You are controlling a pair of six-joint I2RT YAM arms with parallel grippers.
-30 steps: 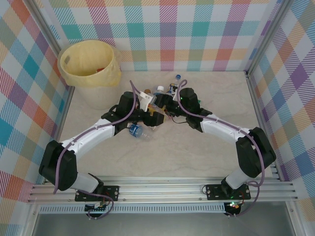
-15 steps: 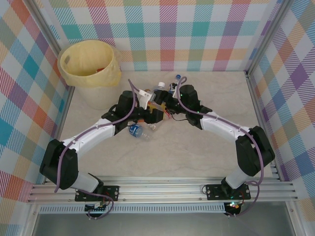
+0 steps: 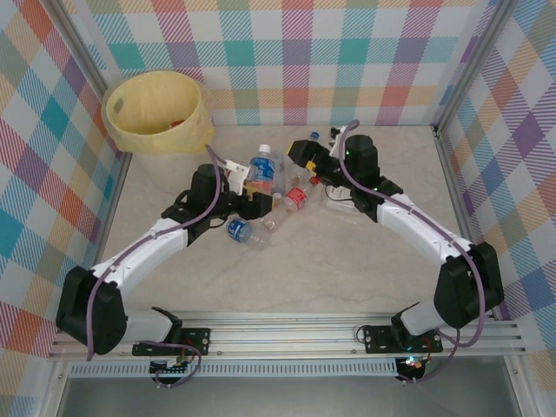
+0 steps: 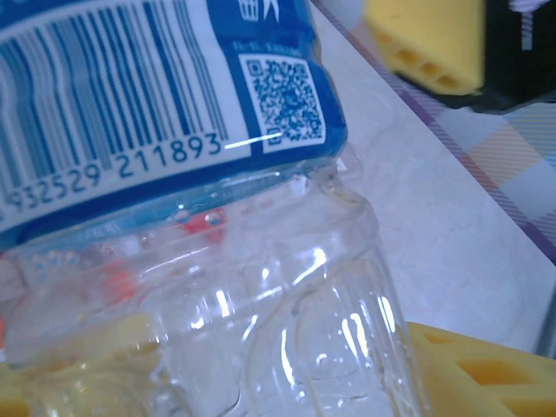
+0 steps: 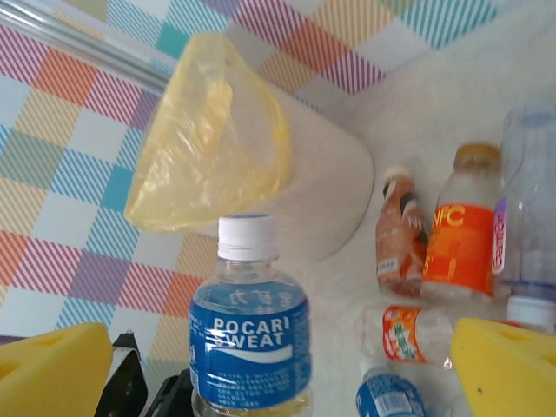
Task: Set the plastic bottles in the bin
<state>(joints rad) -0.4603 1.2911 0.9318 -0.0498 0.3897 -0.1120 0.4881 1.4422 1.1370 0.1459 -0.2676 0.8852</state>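
Several small plastic bottles (image 3: 297, 198) are bunched mid-tabletop, and the left pincer has one of them.

The left pincer (image 4: 287, 378) has its yellow foam pads (image 4: 486, 369) squeezed onto the ribbed, clear lower body of the Pocari Sweat bottle (image 5: 250, 347), which has a glossy blue label and a white screw cap. The right pincer (image 5: 278, 365) is spread wide, with a chunky foam block on either side of that same bottle, not touching it. Scattered nearby on the pale marbled tabletop (image 3: 347, 261) are a squat orange-labelled bottle (image 5: 460, 239) just beside a slim brown one (image 5: 395, 230), plus a crinkly red-and-orange labelled one (image 5: 413, 334). The bin (image 3: 159, 113) sits in the far left corner, well apart from the bottles. It's round, white and smooth-sided, with a wrinkly pale yellow bag folded over the rim.
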